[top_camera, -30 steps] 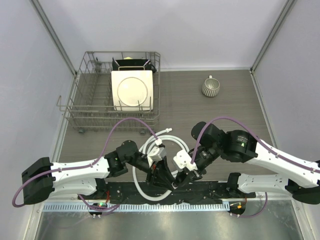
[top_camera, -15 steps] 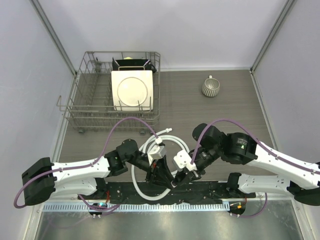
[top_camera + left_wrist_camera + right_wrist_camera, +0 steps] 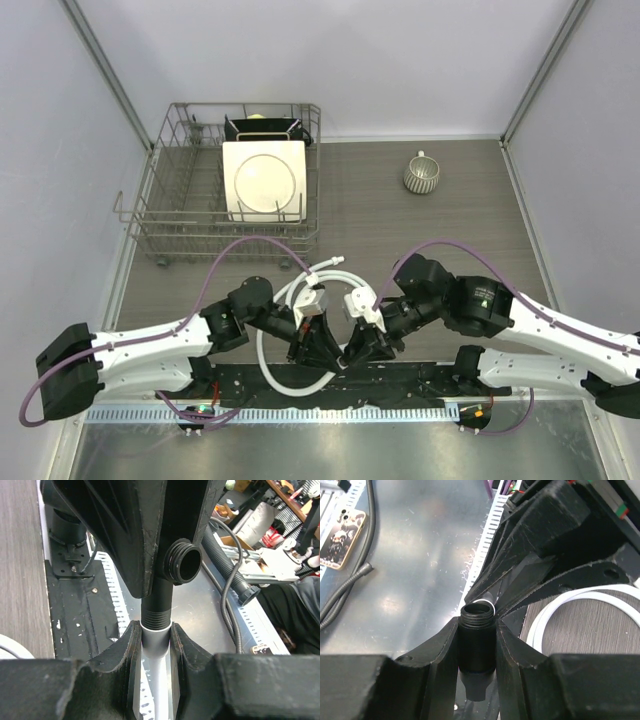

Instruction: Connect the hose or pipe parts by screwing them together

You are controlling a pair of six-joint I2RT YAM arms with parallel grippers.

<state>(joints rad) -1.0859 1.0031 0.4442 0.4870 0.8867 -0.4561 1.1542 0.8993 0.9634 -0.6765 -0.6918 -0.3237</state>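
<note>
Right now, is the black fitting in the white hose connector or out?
Apparently in, only partway: left wrist view shows the stem of the black fitting entering the white connector, threads exposed above its rim.

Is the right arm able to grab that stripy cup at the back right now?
Probably not yet. Nothing seems to block the way to the cup, but the right gripper is shut on the black fitting, so it would need to let go first.
</note>
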